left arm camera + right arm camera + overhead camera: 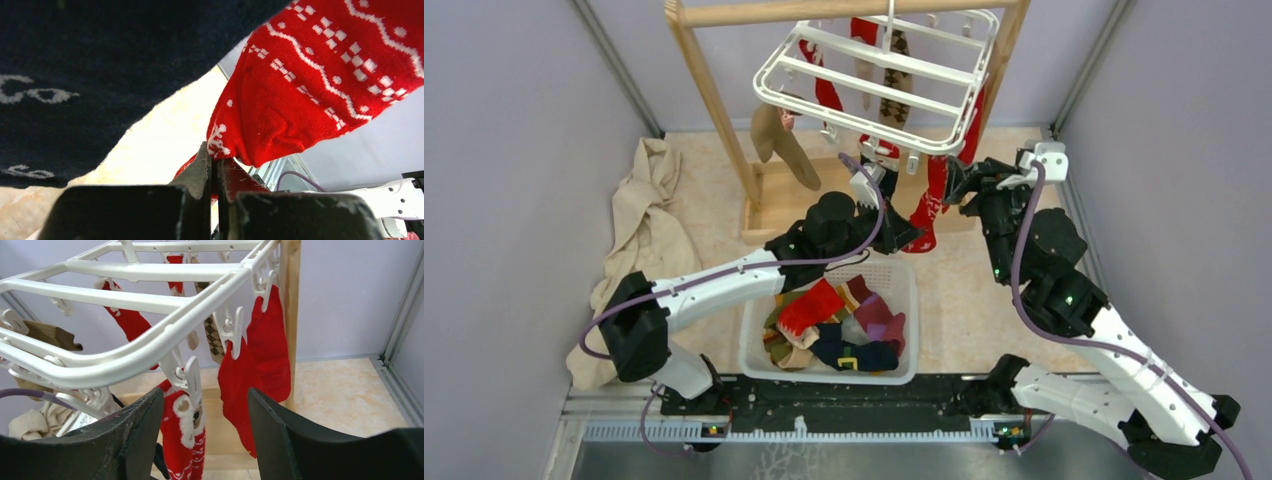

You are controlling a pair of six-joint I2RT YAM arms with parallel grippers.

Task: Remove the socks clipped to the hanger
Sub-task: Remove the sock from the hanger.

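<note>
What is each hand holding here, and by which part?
Left hand pinches the red patterned sock at its lower end; right hand is open, holding nothing.

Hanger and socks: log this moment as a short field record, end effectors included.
hanger: on wooden frame, several socks clipped
left end effector: shut on toe of red patterned sock
right end effector: open, facing the clip that sock hangs from
basket: holds a pile of loose socks

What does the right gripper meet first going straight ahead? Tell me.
Probably the clip on the hanger's near rail, holding a white-cuffed red sock, seen between the right gripper's open jaws; depth is unclear.
</note>
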